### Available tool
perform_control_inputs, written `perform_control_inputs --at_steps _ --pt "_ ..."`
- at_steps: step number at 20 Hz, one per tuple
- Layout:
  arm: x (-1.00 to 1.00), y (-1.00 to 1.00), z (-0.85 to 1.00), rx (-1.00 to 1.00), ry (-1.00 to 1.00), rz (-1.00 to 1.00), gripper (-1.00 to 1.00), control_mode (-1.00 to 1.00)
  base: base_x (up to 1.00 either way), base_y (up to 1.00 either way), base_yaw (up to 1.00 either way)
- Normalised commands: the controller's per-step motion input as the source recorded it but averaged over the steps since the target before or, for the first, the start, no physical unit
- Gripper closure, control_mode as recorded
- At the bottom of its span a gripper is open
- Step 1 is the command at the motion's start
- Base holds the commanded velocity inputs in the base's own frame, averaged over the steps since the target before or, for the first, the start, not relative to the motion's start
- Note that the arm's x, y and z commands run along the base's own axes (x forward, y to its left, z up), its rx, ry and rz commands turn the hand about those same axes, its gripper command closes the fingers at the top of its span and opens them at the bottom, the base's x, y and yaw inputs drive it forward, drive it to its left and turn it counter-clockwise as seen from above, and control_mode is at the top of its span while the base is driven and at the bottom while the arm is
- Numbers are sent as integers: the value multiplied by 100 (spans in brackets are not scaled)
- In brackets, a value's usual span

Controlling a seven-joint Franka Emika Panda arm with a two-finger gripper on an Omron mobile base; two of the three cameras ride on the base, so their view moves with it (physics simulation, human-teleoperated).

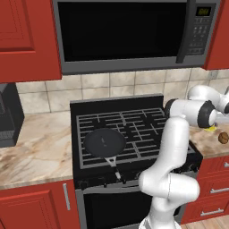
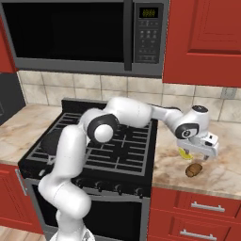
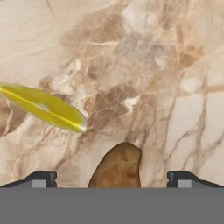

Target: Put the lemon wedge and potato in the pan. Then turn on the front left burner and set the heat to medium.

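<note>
On the marble counter right of the stove, your claw hangs above the potato with its jaws spread as wide as they go. It holds nothing and touches nothing. From the hand camera you see the two dark fingertips standing far apart, with the brown potato rising between them and bare marble on both sides of it.

The lemon wedge lies on the counter near the potato and apart from it, on the side away from the counter's front edge. In the view from the right it shows as a bit of yellow partly behind the claw. In the view from the left you find the potato and the yellow wedge right of the stove, past the arm's elbow.

The pan sits on the front left burner of the stove, its handle pointing toward the stove's front edge. The arm reaches from the stove's front across its right half to the counter.

The potato lies near the counter's front edge. Right of it, open marble runs on. Red cupboards hang above the counter, well clear of the claw.
</note>
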Motion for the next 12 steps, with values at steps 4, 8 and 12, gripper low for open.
perform_control_inputs --at_steps 4,8,12 --pt "26 -24 -14 0 0 0 -100 -100 0 0 0" --pt "5 -12 -10 0 2 0 -100 -100 0 0 0" --pt "-39 0 0 0 1 -2 -100 -100 0 0 0"
